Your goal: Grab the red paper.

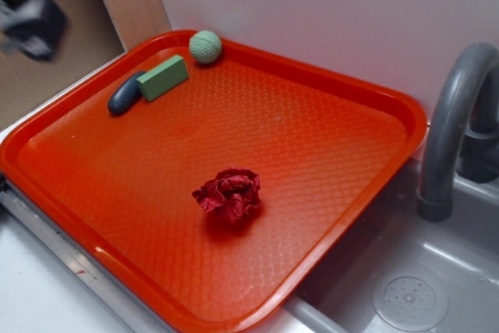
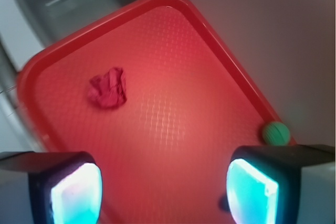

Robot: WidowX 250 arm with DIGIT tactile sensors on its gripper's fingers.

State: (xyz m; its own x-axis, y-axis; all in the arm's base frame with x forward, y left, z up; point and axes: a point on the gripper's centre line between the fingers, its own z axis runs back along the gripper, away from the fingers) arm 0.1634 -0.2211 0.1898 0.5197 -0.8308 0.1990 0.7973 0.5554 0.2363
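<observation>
The red paper (image 1: pixel 228 194) is a dark crimson crumpled wad lying on the orange-red tray (image 1: pixel 327 146), a little toward its front. In the wrist view the red paper (image 2: pixel 107 88) lies at the upper left, far ahead of my gripper (image 2: pixel 164 192). The gripper is open and empty, its two cyan pads (image 2: pixel 251 191) wide apart, high above the tray (image 2: pixel 173 129). In the exterior view only a blurred dark part of the arm (image 1: pixel 30 5) shows at the top left corner.
A green ball (image 1: pixel 205 47), a green block (image 1: pixel 163 77) and a dark oval object (image 1: pixel 126 93) sit at the tray's far left corner. The ball also shows in the wrist view (image 2: pixel 276 133). A grey faucet (image 1: pixel 452 122) and sink (image 1: pixel 405 286) lie to the right.
</observation>
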